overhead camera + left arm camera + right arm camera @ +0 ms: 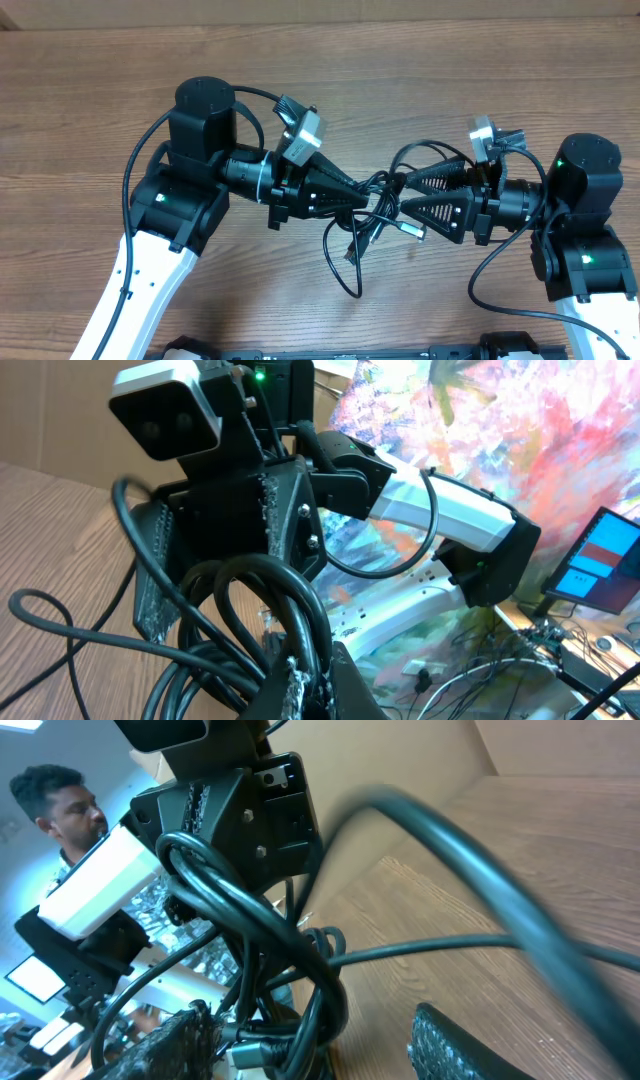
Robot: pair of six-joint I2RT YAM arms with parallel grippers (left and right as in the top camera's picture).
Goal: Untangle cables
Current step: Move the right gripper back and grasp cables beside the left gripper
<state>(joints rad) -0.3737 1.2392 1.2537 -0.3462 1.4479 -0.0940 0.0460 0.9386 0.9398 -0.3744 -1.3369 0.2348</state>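
Roughly over the middle of the surface, about halfway between its left and right edges: cables, thin black cords bunched into one tangle between the two arms. Pointing in from the left-edge side, left claw, pinched tight on the cables, fingers together, cords wrapped at the tip. Facing it from the right-edge side, right claw, jaws apart at a middling gap, one finger toward the far edge, the other toward the near edge, cords running into the gap. Contact with either pad not clear from overhead. Claw tips close together, almost nose to nose over the knot. One long loop trailing off the tangle toward the near edge, hanging above the wood. Silver-tipped plug poking out just beside the near-side finger of the right claw, hanging in the air. Left wrist view: thick curl of cables bulging right above own fingertips, right claw beyond it with both textured pads spread. Right wrist view: same cables hanging off the closed left claw, looped and twisted, dropping between own pads; one cord blurred across the foreground. Off the surface, in the background: person, monitor.
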